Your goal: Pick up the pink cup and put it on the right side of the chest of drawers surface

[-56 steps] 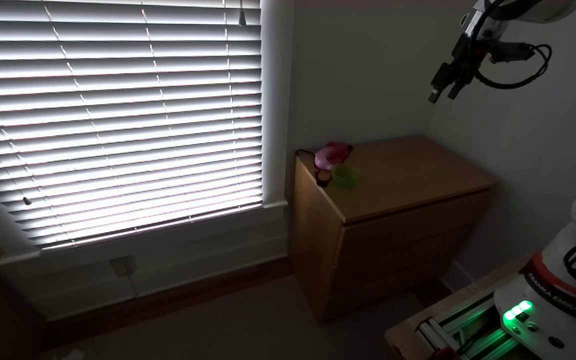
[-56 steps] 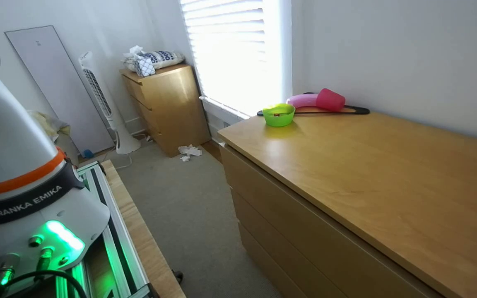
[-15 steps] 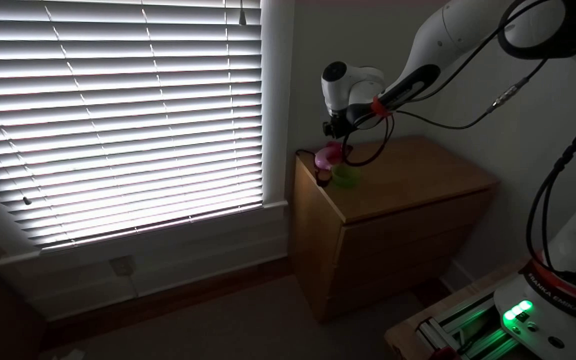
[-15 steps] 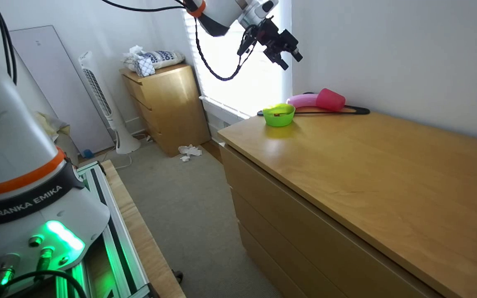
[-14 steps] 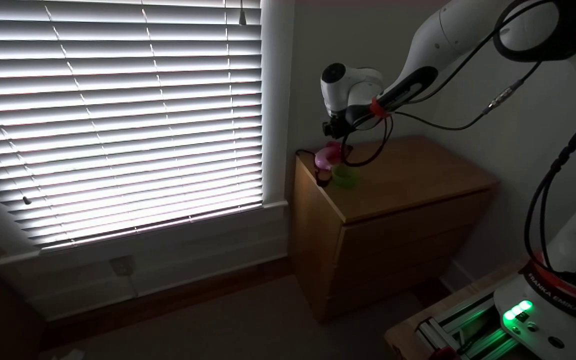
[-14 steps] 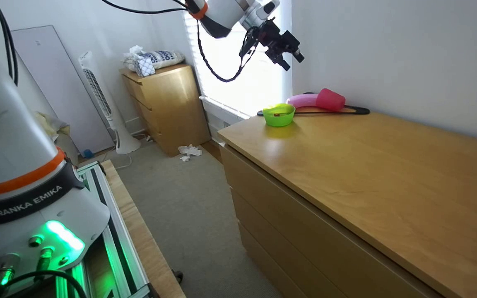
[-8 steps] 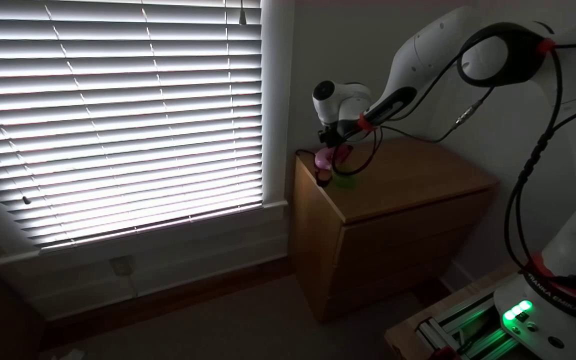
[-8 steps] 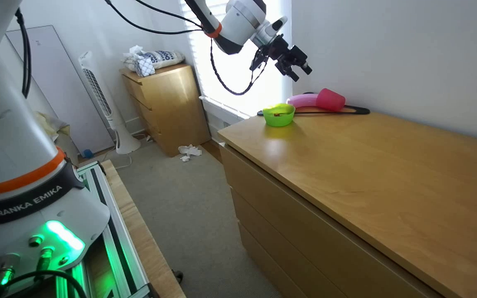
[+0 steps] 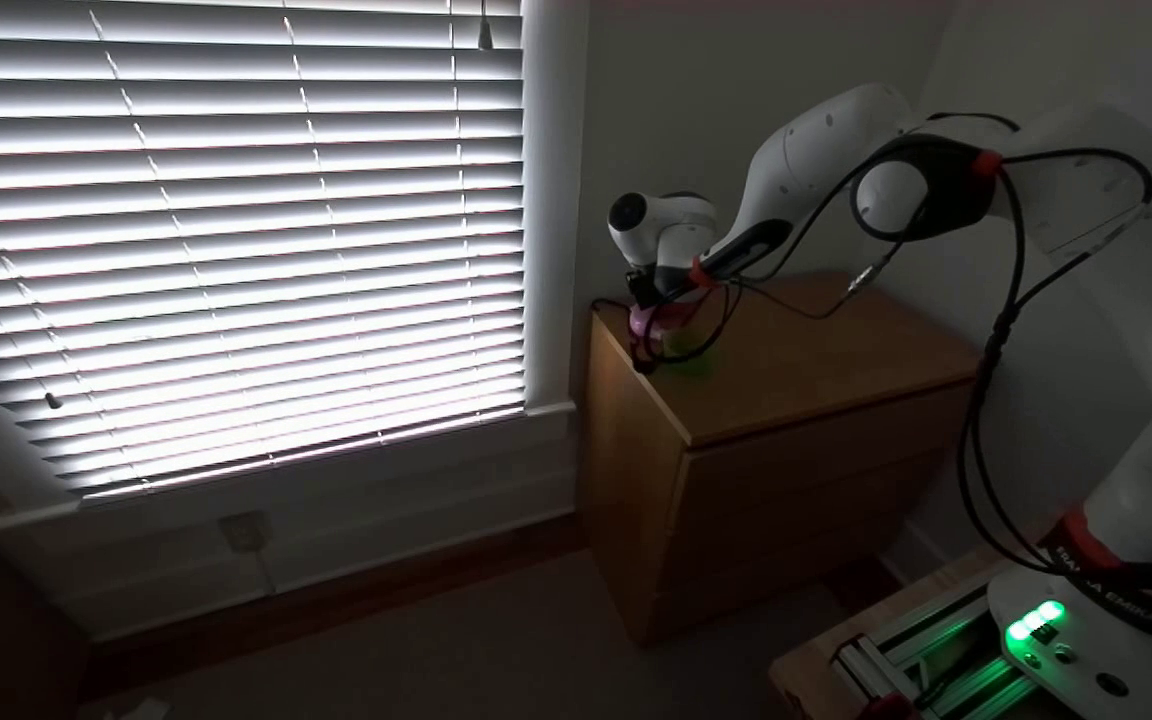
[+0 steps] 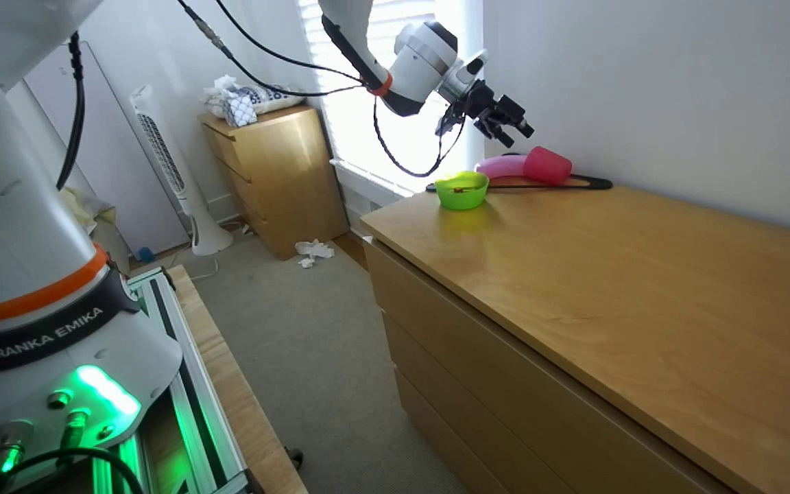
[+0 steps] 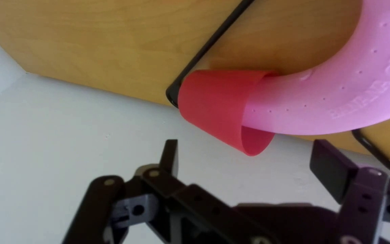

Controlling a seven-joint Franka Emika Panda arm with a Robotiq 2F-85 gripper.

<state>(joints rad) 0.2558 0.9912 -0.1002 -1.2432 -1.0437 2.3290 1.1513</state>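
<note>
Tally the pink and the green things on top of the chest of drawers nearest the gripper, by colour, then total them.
Pink: 2 (the pink cup, a redder shade, and the paler banana case)
Green: 1 (the bowl; I can't make out whether anything lies in it)
Total: 3

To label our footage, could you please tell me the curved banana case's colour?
The curved banana case is light pink, clearest in the wrist view.
</note>
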